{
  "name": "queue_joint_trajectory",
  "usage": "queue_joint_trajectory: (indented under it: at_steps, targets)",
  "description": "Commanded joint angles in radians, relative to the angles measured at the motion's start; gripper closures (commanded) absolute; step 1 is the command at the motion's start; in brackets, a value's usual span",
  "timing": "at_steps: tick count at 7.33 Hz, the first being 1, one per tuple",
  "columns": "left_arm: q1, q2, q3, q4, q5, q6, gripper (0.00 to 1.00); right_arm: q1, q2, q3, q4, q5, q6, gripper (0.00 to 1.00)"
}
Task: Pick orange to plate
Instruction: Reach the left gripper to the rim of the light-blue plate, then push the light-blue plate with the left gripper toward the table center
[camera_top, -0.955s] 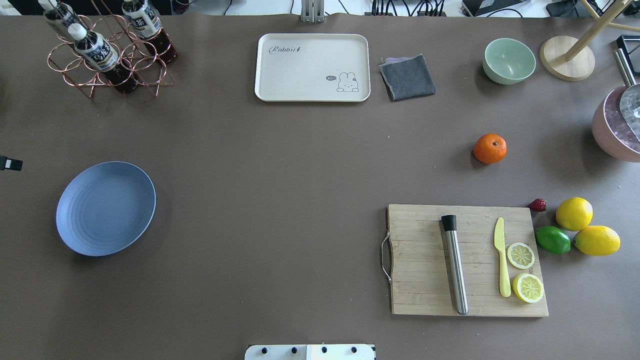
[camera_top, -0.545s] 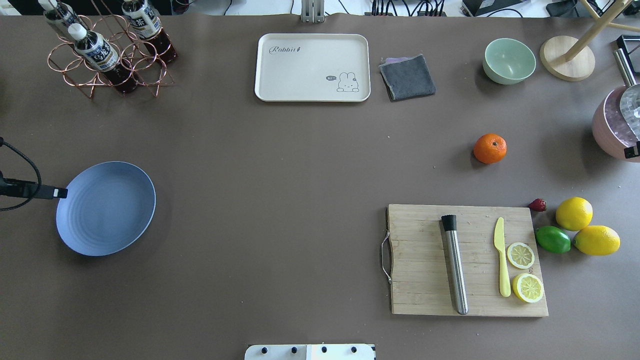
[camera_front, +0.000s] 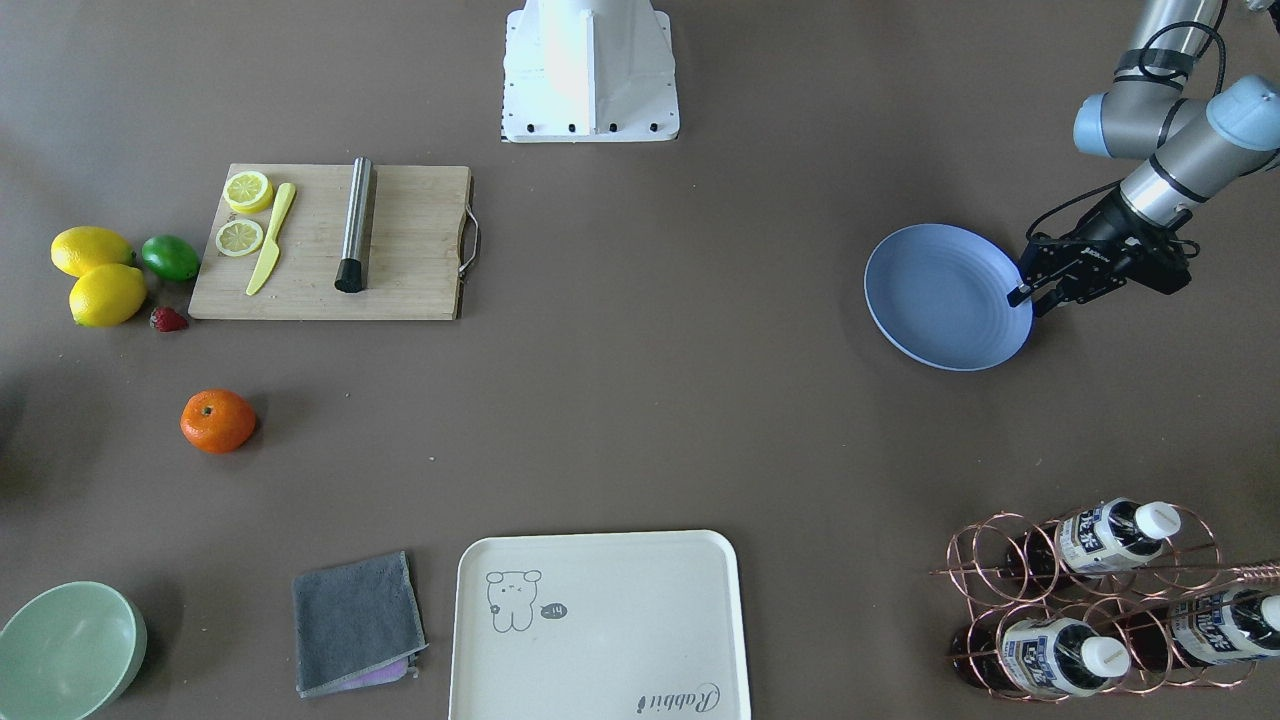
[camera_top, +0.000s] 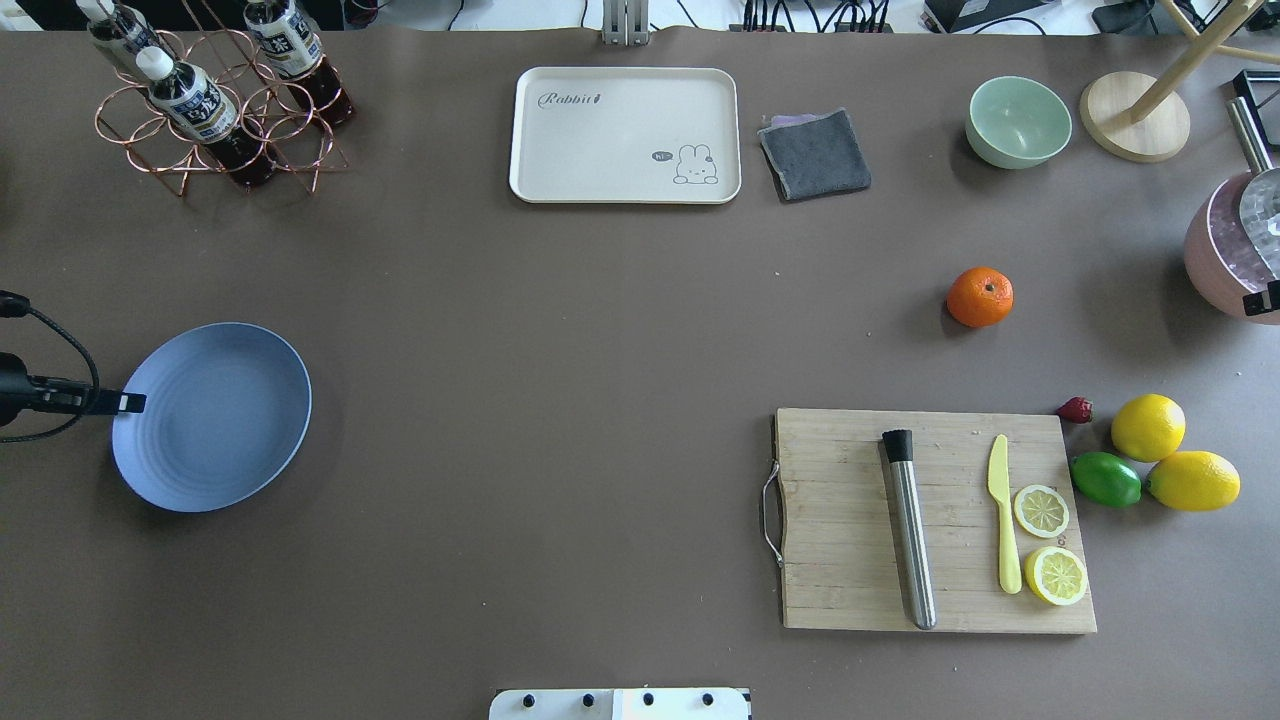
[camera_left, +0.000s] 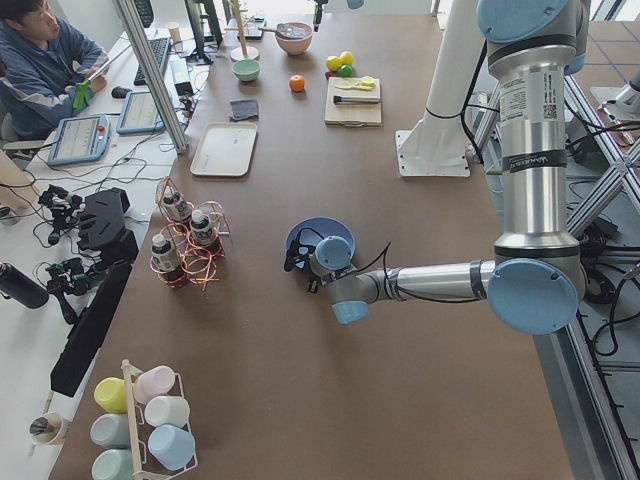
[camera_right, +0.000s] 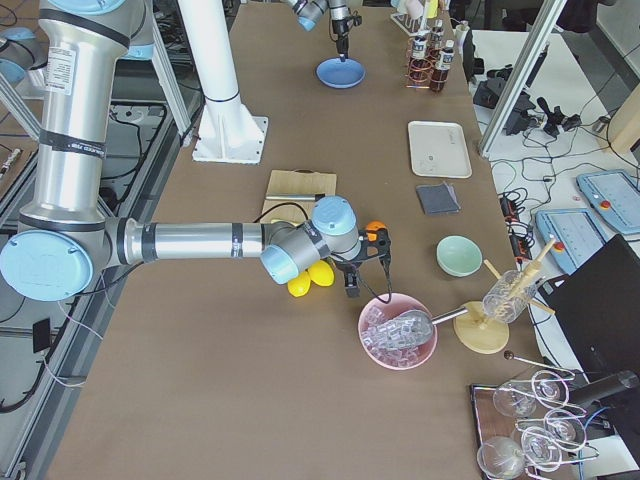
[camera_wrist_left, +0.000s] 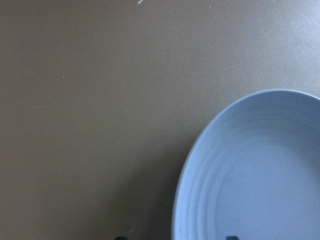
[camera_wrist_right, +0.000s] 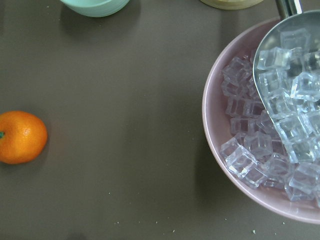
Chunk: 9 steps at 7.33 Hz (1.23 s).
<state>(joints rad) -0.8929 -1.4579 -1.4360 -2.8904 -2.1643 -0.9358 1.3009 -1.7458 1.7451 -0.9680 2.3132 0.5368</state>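
The orange (camera_top: 980, 297) lies alone on the brown table at the right, beyond the cutting board; it also shows at the left edge of the right wrist view as the orange (camera_wrist_right: 21, 137). Far to the left sits the pale-blue plate (camera_top: 212, 417), with nothing on it. My left gripper (camera_front: 1028, 298) is half open and closing at the plate's (camera_front: 945, 297) outer rim. Only a tip of my right gripper (camera_top: 1262, 298) shows at the right edge, near the pink bowl and apart from the orange; it is open.
A pink bowl of ice cubes (camera_wrist_right: 270, 125) with a metal scoop stands right of the orange. A cutting board (camera_top: 850, 530) carries a muddler, knife and lemon slices; lemons (camera_top: 1148, 427) and a lime lie beside it. Tray (camera_top: 625, 135), cloth, green bowl (camera_top: 1018, 121) and bottle rack (camera_top: 215, 100) line the far edge.
My left gripper has come in from the left edge to the plate's rim. A tip of my right gripper has appeared at the right edge. The orange and plate have not moved.
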Motion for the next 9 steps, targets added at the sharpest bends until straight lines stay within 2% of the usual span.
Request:
queue_joint_trajectory:
  at_steps: [1,2,3,4,5,6,7,8,9]
  targets:
    - [0.000,-0.004,-0.017,-0.003,-0.012,-0.004,1.00,0.000,0.000,0.001,0.002,0.000,0.000,0.00]
    - [-0.003,-0.013,-0.050,0.002,-0.031,-0.033,1.00,0.000,0.000,0.002,0.002,0.000,0.000,0.00]
    - [-0.008,-0.075,-0.072,-0.001,-0.061,-0.207,1.00,0.000,0.000,0.002,0.002,0.000,0.002,0.00]
    - [-0.001,-0.187,-0.067,0.013,-0.049,-0.377,1.00,0.000,0.002,0.002,0.000,0.000,0.002,0.00]
    - [0.030,-0.294,-0.035,0.043,-0.045,-0.436,1.00,0.000,0.002,0.002,0.002,0.000,0.002,0.00]
    - [0.108,-0.391,-0.035,0.138,0.060,-0.472,1.00,0.000,0.002,0.002,0.002,0.002,0.002,0.00]
    - [0.188,-0.511,-0.040,0.292,0.151,-0.478,1.00,-0.002,0.002,0.002,0.002,0.000,0.002,0.00]
    - [0.236,-0.601,-0.043,0.436,0.220,-0.479,1.00,-0.002,0.002,0.002,0.000,0.000,0.002,0.00]
    - [0.286,-0.658,-0.038,0.520,0.292,-0.477,1.00,-0.002,0.002,0.001,0.000,0.000,0.002,0.00]
